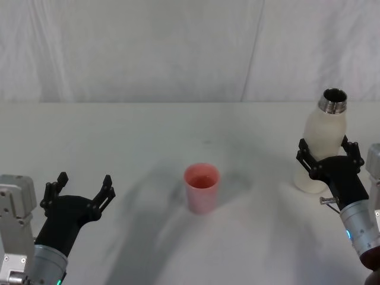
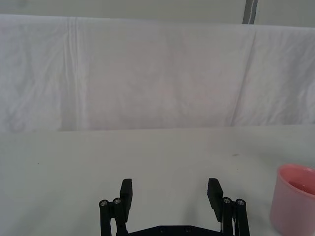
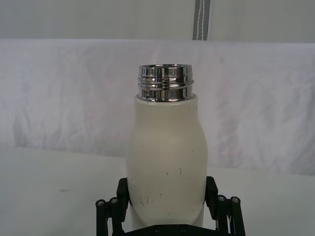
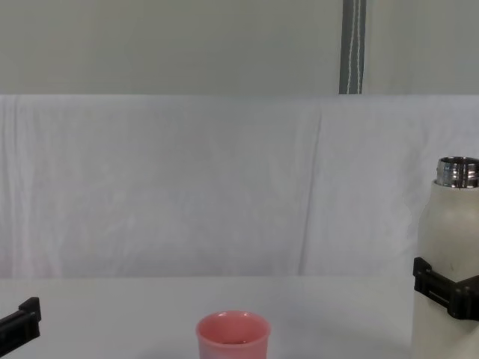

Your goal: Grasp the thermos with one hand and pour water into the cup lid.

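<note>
The cream-white thermos (image 1: 323, 139) stands upright at the table's right side, its open steel neck (image 3: 165, 82) on top. My right gripper (image 1: 330, 155) holds its lower body, one black finger (image 3: 123, 189) pressed against each side, with its jaws almost fully open around the thermos. In the chest view the thermos (image 4: 449, 247) shows at the right edge. The pink cup lid (image 1: 202, 187) stands at the table's middle with some liquid in it, well to the left of the thermos. My left gripper (image 1: 83, 189) hovers open and empty at the near left, with the cup lid (image 2: 294, 199) off to its side.
A white cloth hangs as a backdrop behind the table. Bare table lies between the cup lid and the thermos, and between the cup lid and the left gripper.
</note>
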